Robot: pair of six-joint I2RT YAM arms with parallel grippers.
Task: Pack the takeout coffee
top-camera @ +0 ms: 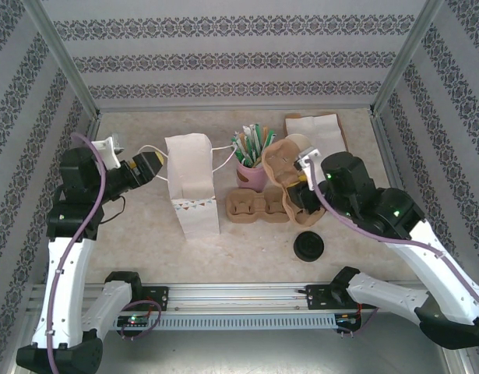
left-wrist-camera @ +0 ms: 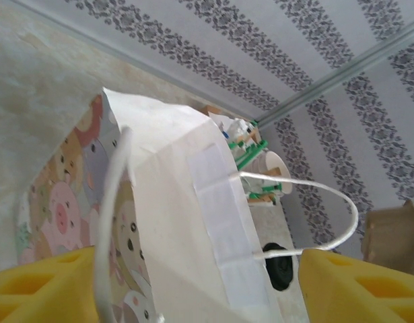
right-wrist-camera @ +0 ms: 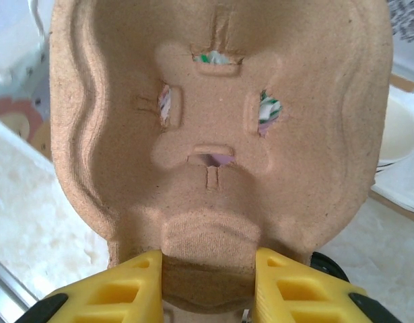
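Note:
A round black lid (left-wrist-camera: 279,269) lies on the table at the front right and shows past the bag. A white paper bag (top-camera: 191,187) with an animal print (left-wrist-camera: 166,202) stands upright at centre left. My left gripper (top-camera: 153,165) is open at the bag's left top edge. Its yellow fingers (left-wrist-camera: 341,282) stand either side of the rim and a string handle (left-wrist-camera: 314,192). My right gripper (top-camera: 297,191) is shut on the tab of a brown pulp cup carrier (right-wrist-camera: 213,134), held tilted up above the table (top-camera: 282,160).
A second pulp carrier (top-camera: 258,209) lies flat between the bag and my right arm. A pink cup of green and white sticks (top-camera: 251,173) stands behind it. Flat paper (top-camera: 315,128) and a cream cup (top-camera: 299,142) lie at the back right. Patterned walls enclose the table.

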